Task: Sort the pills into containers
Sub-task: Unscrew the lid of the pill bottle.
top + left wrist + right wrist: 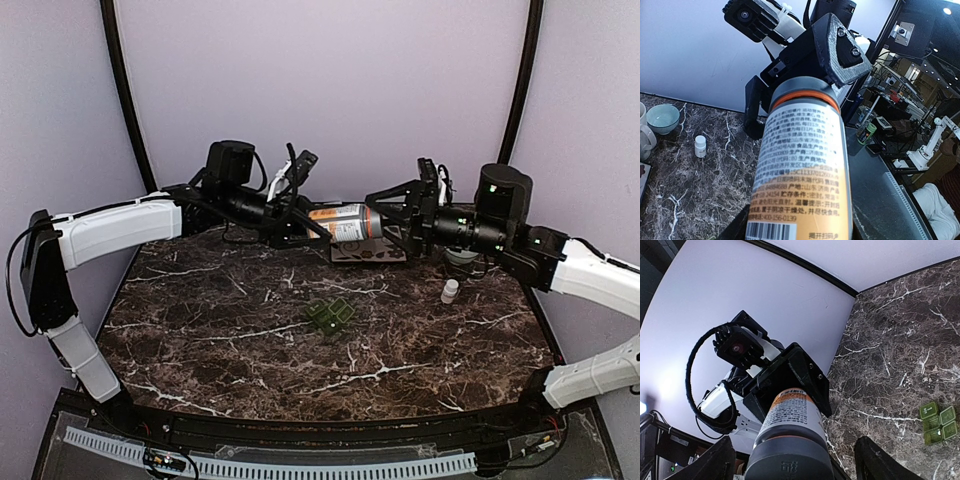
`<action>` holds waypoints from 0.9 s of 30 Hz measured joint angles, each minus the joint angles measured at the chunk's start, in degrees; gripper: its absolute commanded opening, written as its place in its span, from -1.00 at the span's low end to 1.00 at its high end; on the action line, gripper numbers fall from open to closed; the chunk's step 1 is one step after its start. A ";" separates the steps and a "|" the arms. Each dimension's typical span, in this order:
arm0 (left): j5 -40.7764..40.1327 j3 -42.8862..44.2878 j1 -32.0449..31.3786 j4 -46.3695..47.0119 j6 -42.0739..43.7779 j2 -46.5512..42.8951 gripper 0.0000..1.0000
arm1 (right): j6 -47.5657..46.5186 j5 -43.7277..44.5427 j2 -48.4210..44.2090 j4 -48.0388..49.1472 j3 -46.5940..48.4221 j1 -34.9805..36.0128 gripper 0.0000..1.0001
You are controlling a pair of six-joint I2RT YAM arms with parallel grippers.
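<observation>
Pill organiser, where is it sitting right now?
In the top view the pill organiser lies mid-table, down-left of the small white bottle and nearer the arm bases than the large bottle.

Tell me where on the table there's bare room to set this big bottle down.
Bare: the left half of the table, left of the organiser, and the near strip in front of it. Crowded: back right, around the tray and white vial.

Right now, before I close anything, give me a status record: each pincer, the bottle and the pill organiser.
left pincer: shut on the bottle, holding it on its side in the air
right pincer: open, fingers either side of the cap, gaps showing
cap: on the bottle
pill organiser: on the table, apart from both arms
</observation>
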 measured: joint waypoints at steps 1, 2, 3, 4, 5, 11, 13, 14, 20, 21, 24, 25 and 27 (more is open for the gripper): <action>0.02 0.02 0.00 0.00 0.00 0.07 -1.00 | 0.02 -0.13 0.15 0.00 0.02 0.07 0.51; 0.02 0.02 0.00 -0.02 0.00 0.15 -1.00 | -0.17 -0.24 0.22 -0.09 0.02 0.15 0.45; 0.02 0.13 0.00 -0.15 0.02 0.28 -1.00 | -0.15 -0.35 0.31 -0.17 0.04 0.24 0.38; 0.00 0.28 0.00 -0.22 0.02 0.39 -1.00 | -0.17 -0.50 0.44 -0.20 0.11 0.33 0.29; 0.00 0.44 0.00 -0.35 0.02 0.52 -1.00 | -0.04 -0.70 0.66 -0.24 0.33 0.46 0.20; 0.07 0.66 0.13 -0.57 0.09 0.76 -1.00 | -1.29 -0.94 1.73 -1.79 1.84 0.76 -0.52; 0.04 0.66 0.13 -0.66 0.17 0.81 -1.00 | -1.95 -0.96 2.03 -2.82 2.47 0.76 -0.66; 0.04 0.66 0.13 -0.66 0.20 0.85 -1.00 | -2.23 -0.96 2.14 -3.15 2.71 0.76 -0.68; 0.72 1.29 0.28 -0.98 0.22 1.31 -1.00 | -9.07 -0.79 3.02 -8.48 6.27 0.96 -0.67; 1.01 1.57 0.28 -1.03 0.20 1.46 -1.00 | -11.10 -0.72 3.06 -9.55 7.04 1.03 -0.65; 1.68 1.90 0.28 -0.85 0.02 1.53 -1.00 | -18.60 -0.70 3.04 -11.65 8.55 1.36 -0.54; 1.97 1.92 0.28 -0.81 -0.09 1.53 -1.00 | -21.40 -0.66 2.93 -12.02 8.70 1.49 -0.51; 2.36 1.92 0.28 -0.83 -0.33 1.57 -1.00 | -26.71 -0.57 2.54 -12.52 8.66 1.68 -0.47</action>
